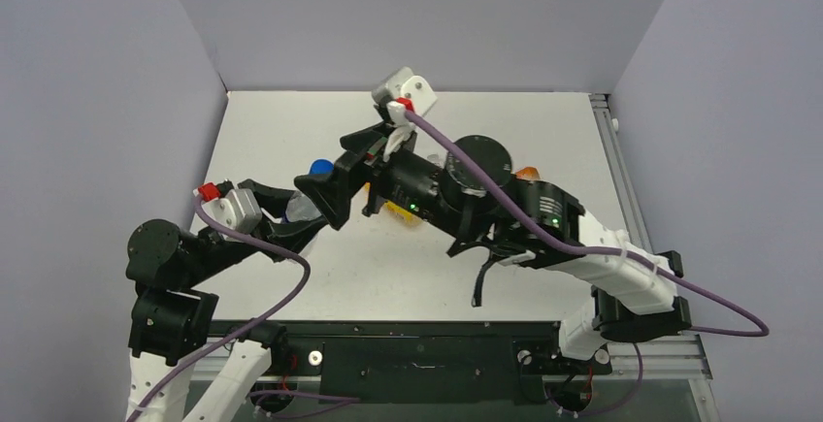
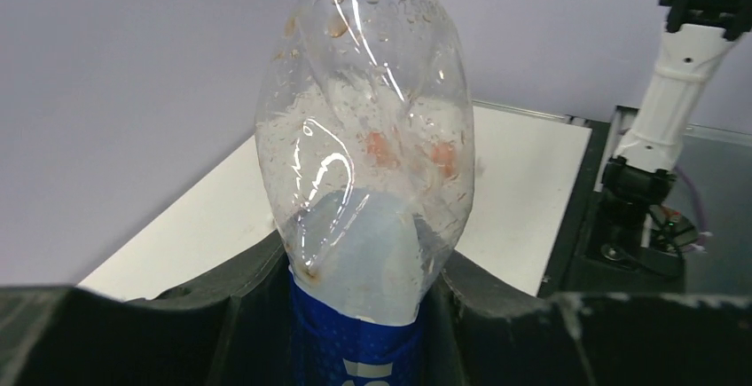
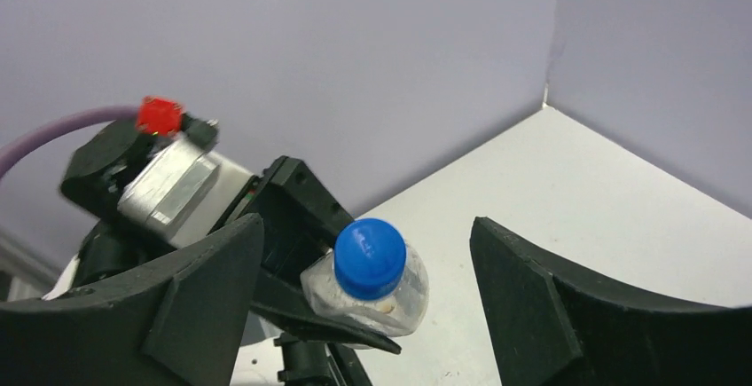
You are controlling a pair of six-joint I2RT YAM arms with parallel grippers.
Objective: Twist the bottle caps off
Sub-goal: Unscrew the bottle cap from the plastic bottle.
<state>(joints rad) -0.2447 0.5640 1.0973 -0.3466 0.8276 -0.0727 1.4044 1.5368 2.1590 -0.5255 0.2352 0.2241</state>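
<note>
Right now the worktop (image 1: 281, 121) carries more of this job, partly hidden under the right arm. The clear bottle (image 2: 364, 137) hangs above it, centre-left of the overhead view, pinched at its blue label by the left tool (image 2: 359, 302). Its thin wall could buckle or spin in that grip under torque. The right tool (image 3: 368, 266) stands spread wide around the blue cap (image 3: 371, 257), touching nothing.

Left of centre in the top view, my left end effector (image 1: 291, 220) grips the bottle (image 2: 364, 164) over the worktop (image 1: 543, 121). Its cap (image 3: 371, 257) sits between my right end effector's (image 3: 368, 226) spread fingers, touching neither. A second bottle (image 1: 527, 172) shows behind my right arm.
</note>
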